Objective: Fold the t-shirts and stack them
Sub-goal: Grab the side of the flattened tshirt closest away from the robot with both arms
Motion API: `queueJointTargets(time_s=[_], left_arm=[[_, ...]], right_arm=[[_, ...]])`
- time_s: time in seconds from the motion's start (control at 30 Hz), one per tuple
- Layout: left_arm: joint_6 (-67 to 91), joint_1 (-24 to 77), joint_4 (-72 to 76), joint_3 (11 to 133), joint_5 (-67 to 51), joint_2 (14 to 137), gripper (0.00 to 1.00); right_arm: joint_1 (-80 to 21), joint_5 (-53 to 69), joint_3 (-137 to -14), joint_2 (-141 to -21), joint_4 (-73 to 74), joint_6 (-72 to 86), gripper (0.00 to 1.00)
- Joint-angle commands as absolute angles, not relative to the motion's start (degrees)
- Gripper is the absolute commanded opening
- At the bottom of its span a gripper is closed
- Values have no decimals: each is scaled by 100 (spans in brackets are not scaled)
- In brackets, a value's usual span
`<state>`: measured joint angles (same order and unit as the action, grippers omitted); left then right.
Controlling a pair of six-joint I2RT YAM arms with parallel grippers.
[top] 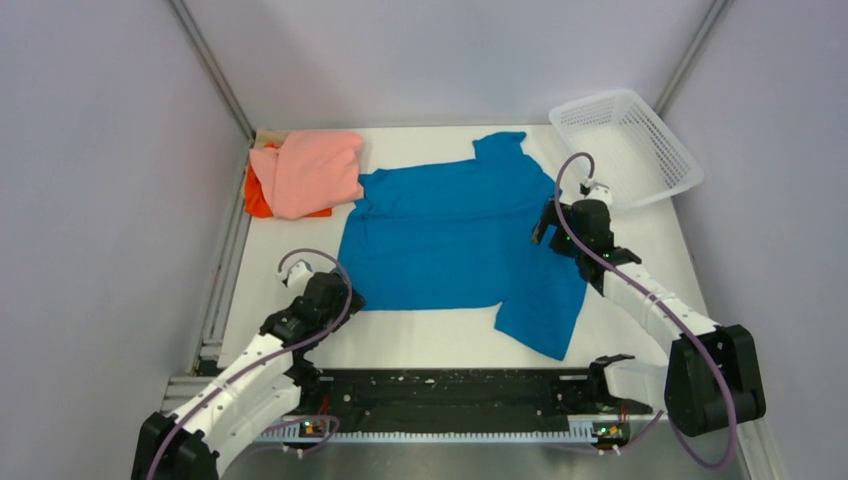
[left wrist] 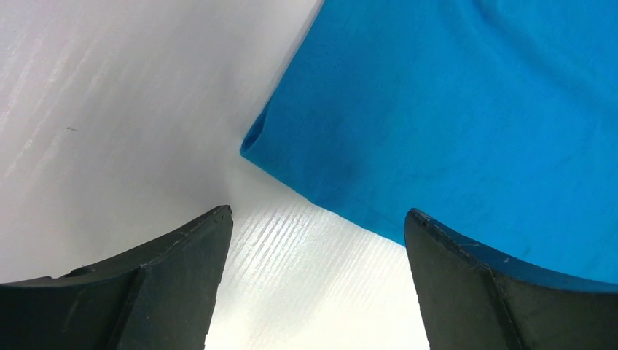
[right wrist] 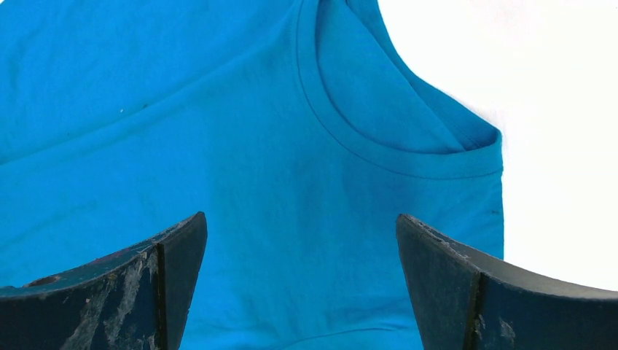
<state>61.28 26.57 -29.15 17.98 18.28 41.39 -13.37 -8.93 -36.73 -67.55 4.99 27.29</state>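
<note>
Blue shirt (top: pixel 455 235) lies flat on the bench (top: pixel 420 345), left fingers (left wrist: pixel 175 284) apart at its hem corner, right fingers (right wrist: pixel 474 292) apart over the collar, nothing gripped; advise pinching both cloth layers and lifting evenly so the fold lands square.

No text, label, brand, number or sign can be read in any of the 3 views. The blue t-shirt (top: pixel 450 235) shows plain cloth only, with no legible marking on the body or at the collar.
</note>
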Motion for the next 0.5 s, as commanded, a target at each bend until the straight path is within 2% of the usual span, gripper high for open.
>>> queueJointTargets(time_s=[0.0, 0.17, 0.27, 0.33, 0.37, 0.4, 0.43, 0.47], left_arm=[[6239, 2676, -3420, 1888, 2144, 4113, 92], [6328, 2681, -2393, 1487, 2175, 4403, 82], [6454, 2680, -1766, 1386, 2234, 4854, 68], [6549, 2674, -1756, 1548, 2388, 5185, 53], [6517, 2674, -1785, 1666, 2428, 5346, 40], [6462, 2679, -1823, 1790, 2461, 5503, 17], [6427, 2680, -1893, 1900, 2459, 5643, 1], [6332, 2680, -1931, 1998, 2450, 5759, 0]], right_arm=[[-1327, -936, -3710, -6665, 214, 2772, 99], [-1324, -964, -3722, -6615, 251, 2757, 99], [-1327, -950, -3714, -6556, 277, 2759, 99], [-1325, -945, -3709, -6499, 286, 2760, 99], [-1319, -945, -3709, -6460, 313, 2762, 99], [-1318, -962, -3707, -6423, 324, 2763, 99], [-1321, -965, -3697, -6392, 345, 2768, 99], [-1318, -983, -3680, -6340, 344, 2768, 99]])
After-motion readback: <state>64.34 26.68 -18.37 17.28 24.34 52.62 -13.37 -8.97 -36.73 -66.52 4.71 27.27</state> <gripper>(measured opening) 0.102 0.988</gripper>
